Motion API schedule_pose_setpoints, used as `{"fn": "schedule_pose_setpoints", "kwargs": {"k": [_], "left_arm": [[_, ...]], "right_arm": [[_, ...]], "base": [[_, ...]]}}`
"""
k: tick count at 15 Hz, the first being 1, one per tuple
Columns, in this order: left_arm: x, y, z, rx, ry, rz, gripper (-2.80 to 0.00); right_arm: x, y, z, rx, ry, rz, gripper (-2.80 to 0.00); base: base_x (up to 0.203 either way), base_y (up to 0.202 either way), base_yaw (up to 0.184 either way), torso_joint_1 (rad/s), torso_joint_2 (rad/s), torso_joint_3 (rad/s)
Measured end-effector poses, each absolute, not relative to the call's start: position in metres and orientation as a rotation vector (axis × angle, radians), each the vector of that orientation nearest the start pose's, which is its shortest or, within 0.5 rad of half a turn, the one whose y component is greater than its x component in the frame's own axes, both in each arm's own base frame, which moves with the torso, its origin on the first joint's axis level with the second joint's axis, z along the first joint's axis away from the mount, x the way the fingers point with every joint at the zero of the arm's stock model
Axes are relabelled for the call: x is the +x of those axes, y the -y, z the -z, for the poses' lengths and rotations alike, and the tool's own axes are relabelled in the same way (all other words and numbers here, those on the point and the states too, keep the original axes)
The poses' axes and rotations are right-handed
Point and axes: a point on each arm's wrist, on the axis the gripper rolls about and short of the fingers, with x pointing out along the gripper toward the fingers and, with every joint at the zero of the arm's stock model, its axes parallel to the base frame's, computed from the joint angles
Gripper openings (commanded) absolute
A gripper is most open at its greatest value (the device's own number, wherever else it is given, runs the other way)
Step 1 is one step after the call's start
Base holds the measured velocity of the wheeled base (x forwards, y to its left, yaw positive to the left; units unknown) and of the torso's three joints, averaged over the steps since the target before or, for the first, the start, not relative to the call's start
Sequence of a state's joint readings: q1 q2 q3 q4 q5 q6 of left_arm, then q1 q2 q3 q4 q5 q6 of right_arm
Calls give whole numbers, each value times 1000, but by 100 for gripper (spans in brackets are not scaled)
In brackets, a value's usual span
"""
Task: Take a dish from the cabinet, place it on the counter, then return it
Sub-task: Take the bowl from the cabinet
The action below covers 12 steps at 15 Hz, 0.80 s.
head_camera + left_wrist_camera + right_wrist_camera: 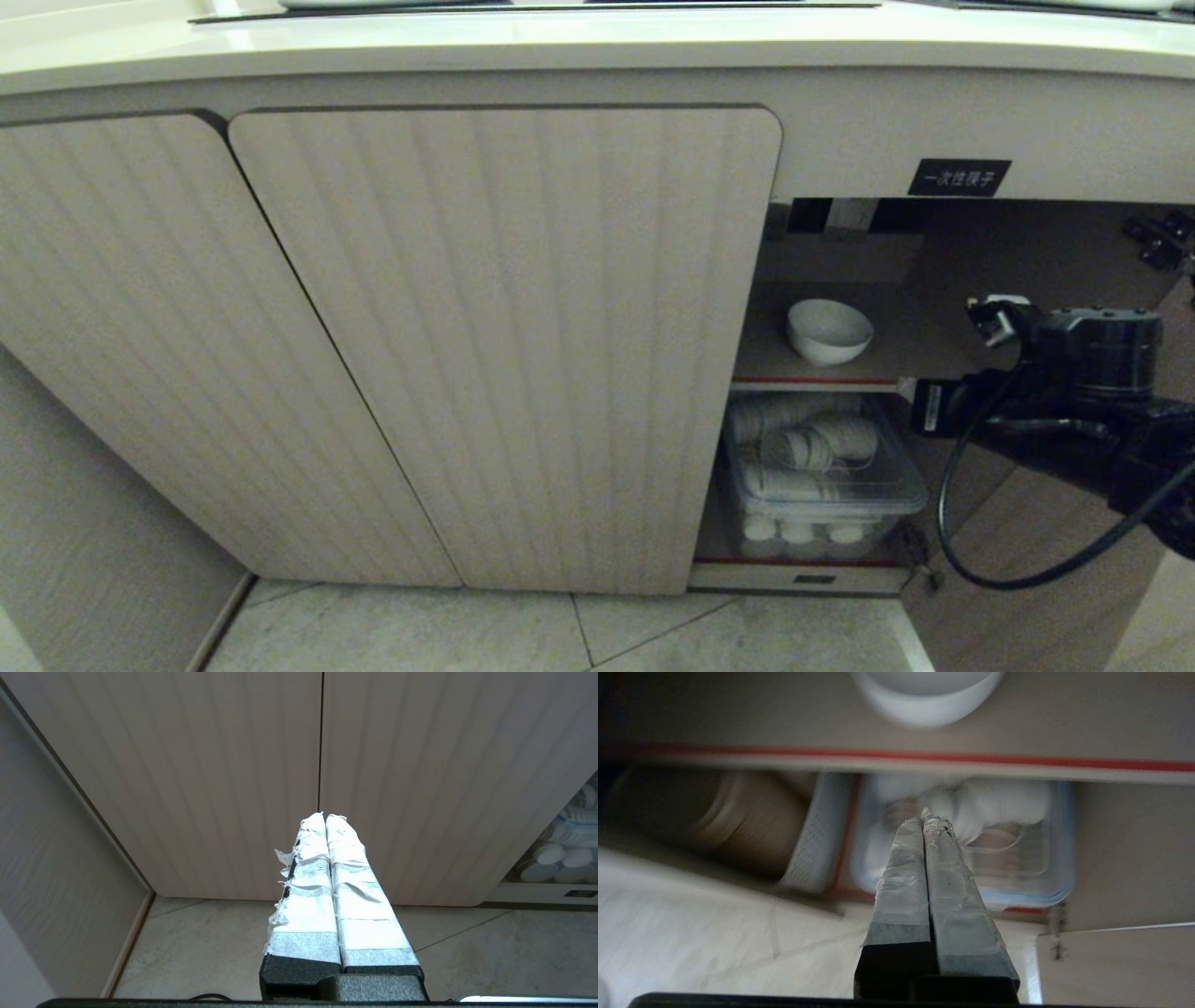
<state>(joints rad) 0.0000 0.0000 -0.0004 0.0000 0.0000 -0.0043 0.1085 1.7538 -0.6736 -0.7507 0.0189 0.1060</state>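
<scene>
The dish (829, 331), a small white bowl, stands on the cabinet's upper shelf (812, 383), which has a red front edge, inside the open right compartment. In the right wrist view the dish (927, 695) shows above the red shelf edge (896, 758). My right gripper (926, 814) is shut and empty. It hangs in front of the opening, below shelf level and to the right of the dish (910, 392). My left gripper (325, 817) is shut, empty and parked facing the closed ribbed doors (233, 779). The counter (597, 42) runs along the top.
A clear lidded box of white cups (822, 467) fills the lower shelf, with a white basket (817, 835) beside it. The open cabinet door (1027, 579) stands at the right, near my arm. A black label (960, 176) sits above the opening. Tiled floor (560, 635) lies below.
</scene>
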Motion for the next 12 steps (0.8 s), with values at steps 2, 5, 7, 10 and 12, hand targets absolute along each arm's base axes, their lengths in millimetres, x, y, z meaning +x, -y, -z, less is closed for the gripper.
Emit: {"fn": "schedule_pose_setpoints", "kwargs": {"k": [2, 5, 7, 10, 12], "left_arm": [[-23, 0, -76, -4, 0, 0, -280], [-23, 0, -76, -4, 1, 0, -280], [-23, 0, -76, -4, 1, 1, -280], [-23, 0, -76, -4, 1, 0, -280], [-23, 0, -76, -4, 1, 0, -280]], "right_arm": [[310, -36, -142, 113, -302, -65, -280], [322, -38, -143, 125, -283, -63, -280], [330, -40, -145, 132, -268, -64, -280], [341, -42, -146, 129, -243, -55, -280], [346, -43, -146, 128, -235, -25, -280]], "base": [[0, 0, 0, 0, 0, 0], [0, 0, 0, 0, 0, 0], [0, 0, 0, 0, 0, 0], [0, 0, 0, 0, 0, 0], [0, 0, 0, 0, 0, 0]]}}
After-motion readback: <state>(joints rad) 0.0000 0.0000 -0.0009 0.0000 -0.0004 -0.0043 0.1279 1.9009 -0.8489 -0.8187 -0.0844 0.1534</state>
